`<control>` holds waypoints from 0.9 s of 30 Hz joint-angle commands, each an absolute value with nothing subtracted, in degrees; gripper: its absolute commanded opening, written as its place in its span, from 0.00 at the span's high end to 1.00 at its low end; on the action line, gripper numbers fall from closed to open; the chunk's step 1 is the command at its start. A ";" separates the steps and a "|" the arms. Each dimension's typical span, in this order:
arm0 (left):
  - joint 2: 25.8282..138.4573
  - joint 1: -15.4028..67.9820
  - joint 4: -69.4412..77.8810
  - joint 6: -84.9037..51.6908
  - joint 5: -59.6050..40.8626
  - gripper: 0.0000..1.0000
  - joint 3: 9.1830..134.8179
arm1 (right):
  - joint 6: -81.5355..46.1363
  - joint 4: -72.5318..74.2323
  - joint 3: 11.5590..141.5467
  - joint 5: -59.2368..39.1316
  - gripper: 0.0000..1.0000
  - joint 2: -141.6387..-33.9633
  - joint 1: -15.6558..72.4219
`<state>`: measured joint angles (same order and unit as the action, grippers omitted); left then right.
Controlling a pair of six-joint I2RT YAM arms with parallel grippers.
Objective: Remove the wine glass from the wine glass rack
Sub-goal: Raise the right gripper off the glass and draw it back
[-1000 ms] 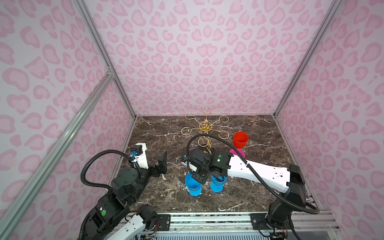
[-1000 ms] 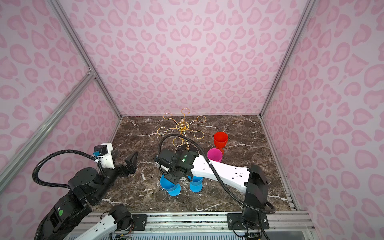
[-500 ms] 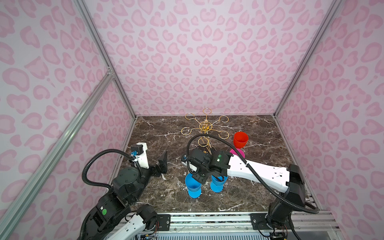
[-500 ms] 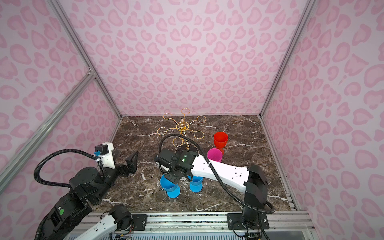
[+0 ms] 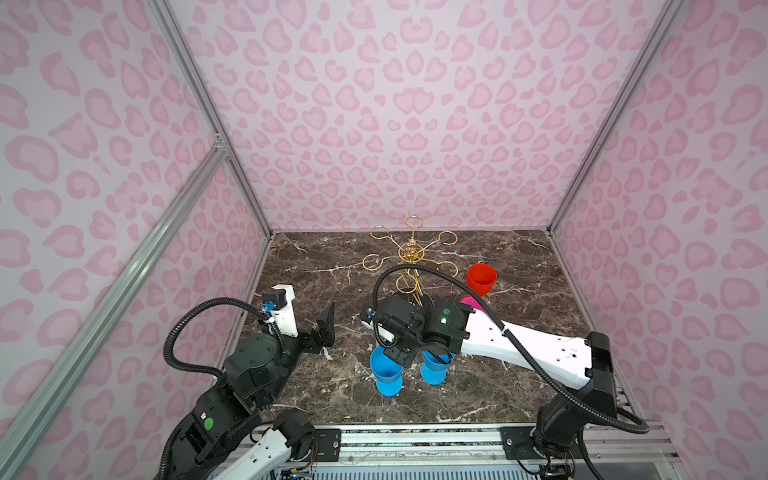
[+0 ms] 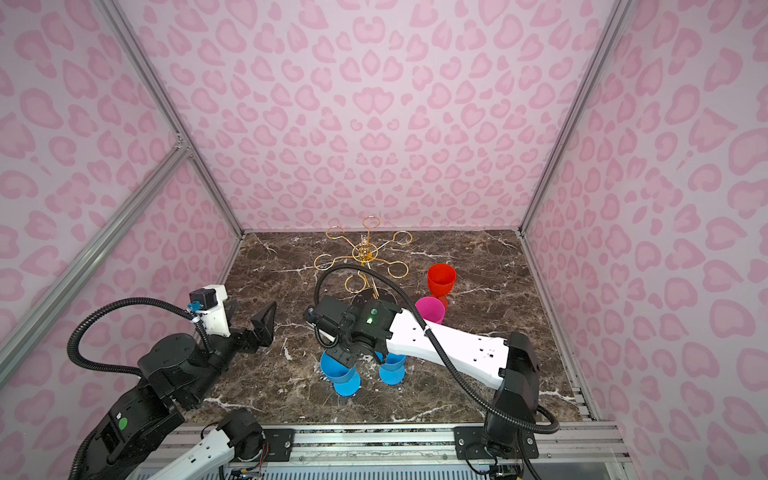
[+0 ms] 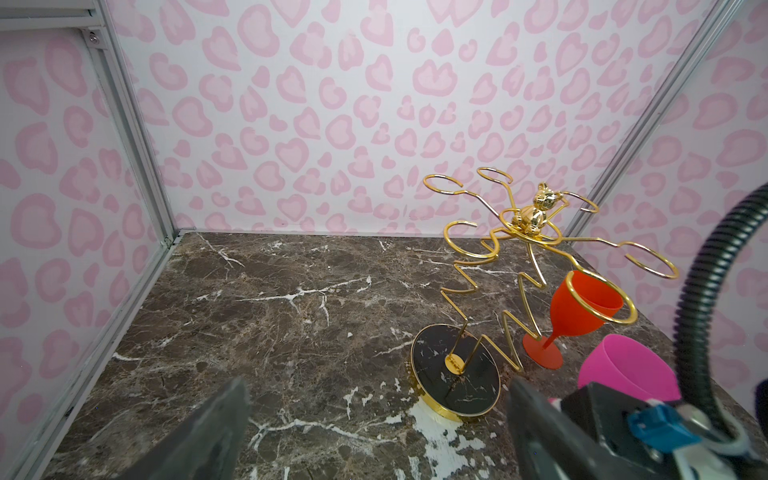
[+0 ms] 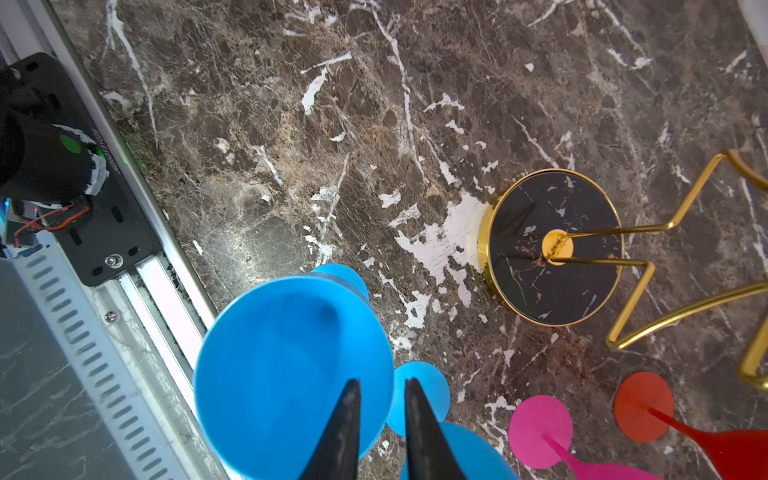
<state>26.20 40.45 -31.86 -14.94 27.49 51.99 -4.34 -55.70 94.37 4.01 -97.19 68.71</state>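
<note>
Blue wine glass (image 8: 291, 353) standing | right gripper (image 8: 381, 380) jaws newly parted astride its rim | left gripper (image 7: 376, 382) still wide

Both arms are black and white. The right arm (image 5: 552, 353) has a white link dotted with small dark holes, a green light (image 5: 445, 320) on its black wrist and a ribbed black cable (image 7: 706, 266). The right gripper (image 8: 381, 380) ends in dark, pointed fingers (image 8: 338, 432). The left arm (image 5: 253, 370) wears a round green sticker (image 5: 208, 423) (plus its own ribbed cable) and a white camera block (image 5: 284, 309).
</note>
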 commanded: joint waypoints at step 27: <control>30.12 39.67 -26.13 -6.08 33.75 0.03 54.19 | -1.64 -40.88 90.12 19.74 0.77 -73.82 60.48</control>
<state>29.58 40.12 -29.91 -7.90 32.23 53.82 -2.07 -46.24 91.50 17.76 -75.57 63.11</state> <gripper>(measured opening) 0.975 0.231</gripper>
